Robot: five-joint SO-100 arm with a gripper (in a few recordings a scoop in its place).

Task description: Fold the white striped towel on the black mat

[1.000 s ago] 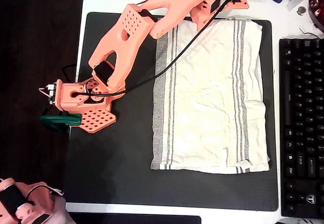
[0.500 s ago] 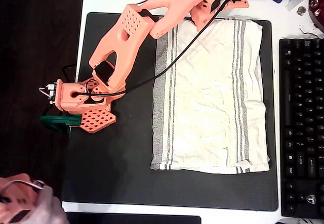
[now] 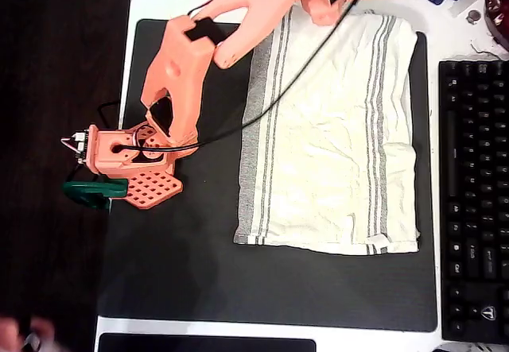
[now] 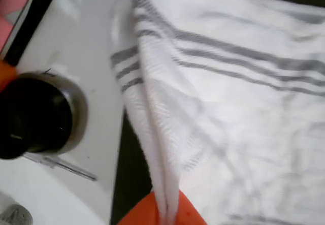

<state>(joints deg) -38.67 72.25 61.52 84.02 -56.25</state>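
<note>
Under the gripper lay the black mat (image 3: 183, 272), the biggest thing on the table, and spread over its right part in the overhead view was the white striped towel (image 3: 330, 145), wrinkled and mostly flat. Its far edge ran up to the gripper, at the top of that view. To the towel's right, off the mat, sat a black keyboard (image 3: 473, 201). The orange arm (image 3: 183, 58) reached from its base on the mat's left side across to that far edge.

From the wrist view, the gripper (image 4: 163, 212) was pinching a ridge of the towel (image 4: 228, 108) between its orange fingertips (image 4: 142, 215), the cloth drawn up into a tight pleat running away from the jaws. Just to the gripper's left in that view stood a round metal-rimmed pot (image 4: 40, 116) on the white table.

The hold looked thin to me, only a narrow fold. If the arm pulled hard, the cloth might slip free, or the whole towel might drag across the mat instead of folding over.
</note>
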